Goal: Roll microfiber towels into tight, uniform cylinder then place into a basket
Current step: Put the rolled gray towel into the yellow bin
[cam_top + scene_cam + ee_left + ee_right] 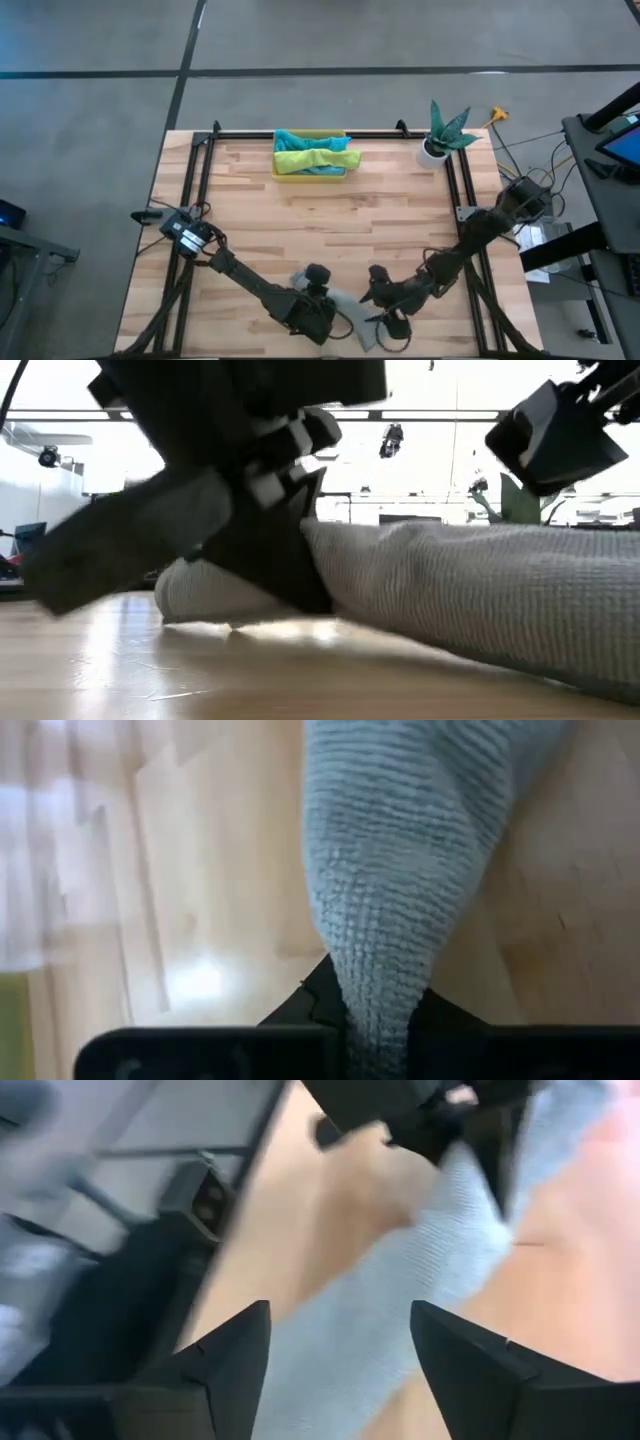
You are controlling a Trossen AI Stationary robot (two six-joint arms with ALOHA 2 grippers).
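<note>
High view: your grey towel (pixel 352 312) lay at the table's (pixel 300 215) near edge between both grippers; the basket (pixel 310 172) held rolled towels. Left wrist view: your left gripper (pixel 375 1010) pinched the towel. Right wrist view: your right gripper (pixel 340 1355) stood open above it.

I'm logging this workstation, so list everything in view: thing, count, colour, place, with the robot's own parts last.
grey towel: one, grey, near edge of the table, between the two arms, loosely bunched
towels in the basket: at least two, teal and lime green, at the far edge
basket: one, yellow, far edge, centre
plant pot: one, white with a green plant, far right corner
table: one, light wood with a black frame
left pincer: one, dark, shut on the grey towel partway along, near edge
right pincer: one, dark, open over the grey towel, near edge
</note>
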